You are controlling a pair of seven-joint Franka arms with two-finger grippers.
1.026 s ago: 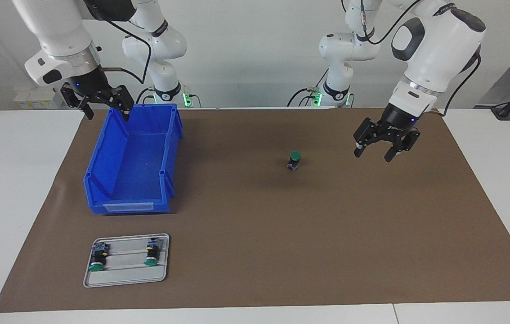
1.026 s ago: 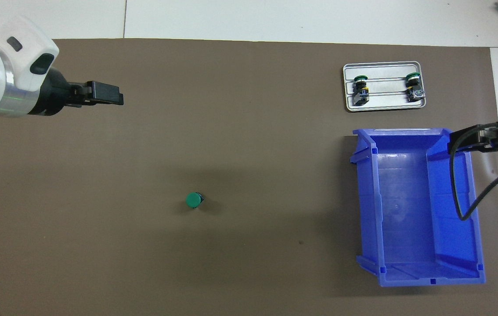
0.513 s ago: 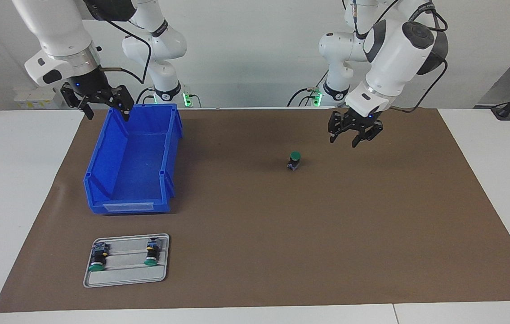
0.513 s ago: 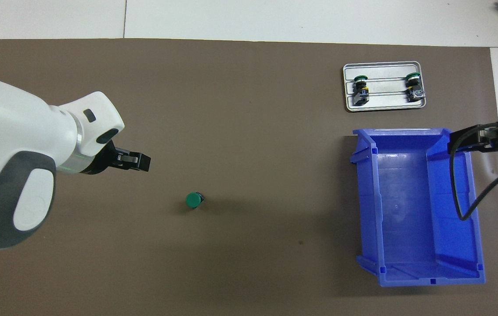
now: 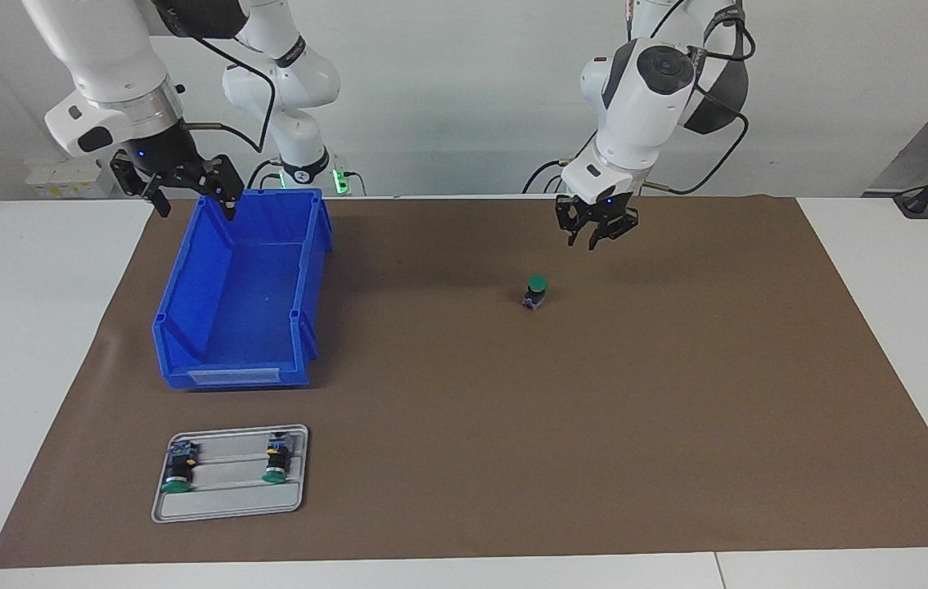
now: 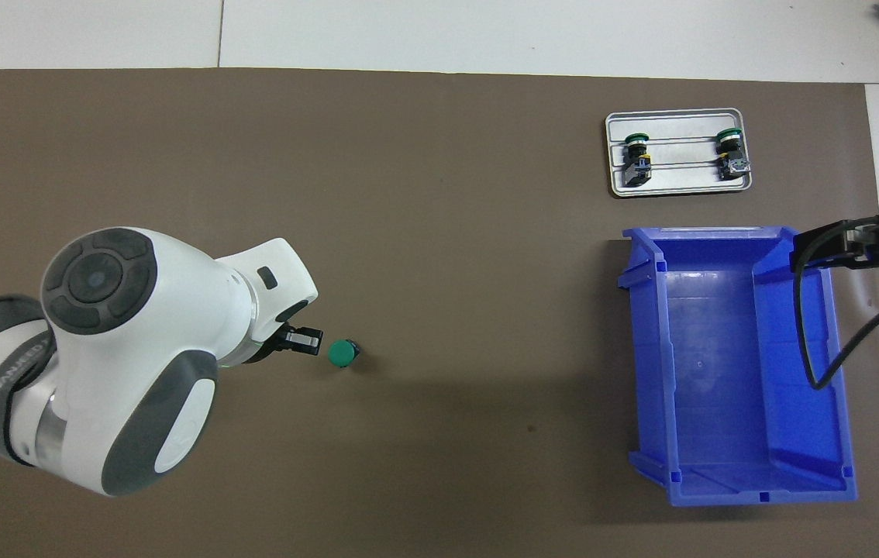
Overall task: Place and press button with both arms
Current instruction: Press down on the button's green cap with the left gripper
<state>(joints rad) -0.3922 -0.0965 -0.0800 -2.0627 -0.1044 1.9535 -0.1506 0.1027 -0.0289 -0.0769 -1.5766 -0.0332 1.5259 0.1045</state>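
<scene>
A green-capped button [image 5: 536, 292] [image 6: 342, 353] stands upright on the brown mat near the table's middle, untouched. My left gripper [image 5: 594, 240] [image 6: 306, 339] hangs in the air above the mat, higher than the button and just off its cap toward the left arm's end; its fingertips look nearly shut with nothing between them. My right gripper [image 5: 195, 209] [image 6: 813, 252] waits open and empty over the blue bin's corner, the outer one on the tray's side.
A blue open bin [image 5: 186, 278] [image 6: 718, 356] sits toward the right arm's end. Farther from the robots than the bin lies a grey tray [image 5: 227, 507] [image 6: 680, 186] with two more green buttons [image 5: 177, 473] [image 5: 276, 462] lying on their sides.
The left arm swung in from its end of the table toward the button, and its gripper closed from open to nearly shut. The right arm, button, bin and tray have not moved.
</scene>
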